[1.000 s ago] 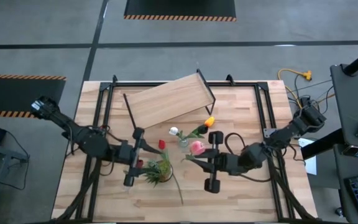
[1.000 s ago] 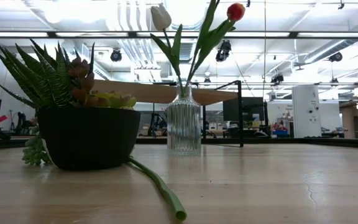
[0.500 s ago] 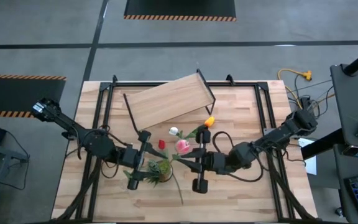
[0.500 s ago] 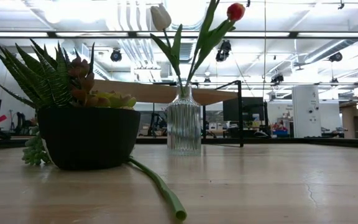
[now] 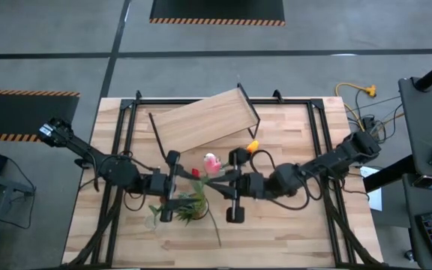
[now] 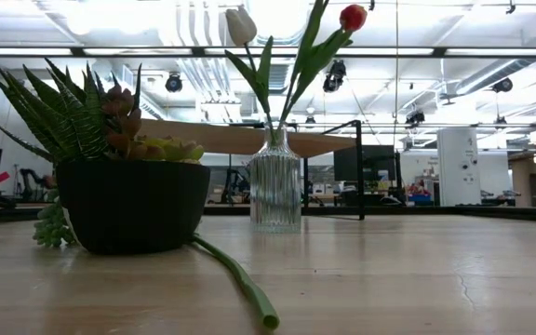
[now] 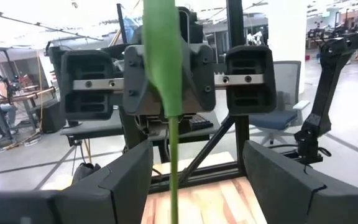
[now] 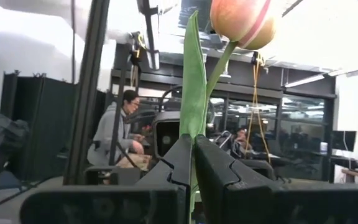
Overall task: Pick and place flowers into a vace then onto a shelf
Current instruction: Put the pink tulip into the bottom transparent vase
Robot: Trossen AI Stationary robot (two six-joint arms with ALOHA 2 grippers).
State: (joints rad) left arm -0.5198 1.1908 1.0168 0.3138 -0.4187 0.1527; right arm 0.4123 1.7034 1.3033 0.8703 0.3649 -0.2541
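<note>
My right gripper [image 5: 217, 182] is shut on a pink-orange tulip whose head [image 5: 211, 161] sits over the glass vase [image 6: 275, 186]. In the low view the vase stands on its base, with a white tulip [image 6: 240, 25] and a red one [image 6: 353, 17] stuck in it. An orange head [image 5: 252, 146] shows beside it in the high view. My left gripper [image 5: 184, 189] is open and faces the right one, its fingers on either side of the held tulip's stalk [image 7: 173, 168] without touching. The tilted light-wood shelf [image 5: 205, 120] stands toward the far edge. My right gripper pinches the tulip's stalk and leaf [image 8: 194, 121] between its two shut fingers [image 8: 173, 165], some way below the head [image 8: 240, 22]. The fingers come level from the table's right, across the stalk. The tulip is lifted clear and stands upright, head above the fingers.
A dark pot with a spiky green plant [image 5: 190, 206] stands close to the near side of the left gripper. A loose green stalk [image 5: 214, 225] lies on the table beside it. The shelf's black end rails [image 5: 250, 109] rise by the vase. Bare wood shows at the table's right [image 5: 306, 225].
My right gripper has moved toward the table's left, carrying the pink tulip from right of the vase until its head sits over the vase. My left gripper has shifted a little toward the right and the far edge, still open around the tulip's stalk.
</note>
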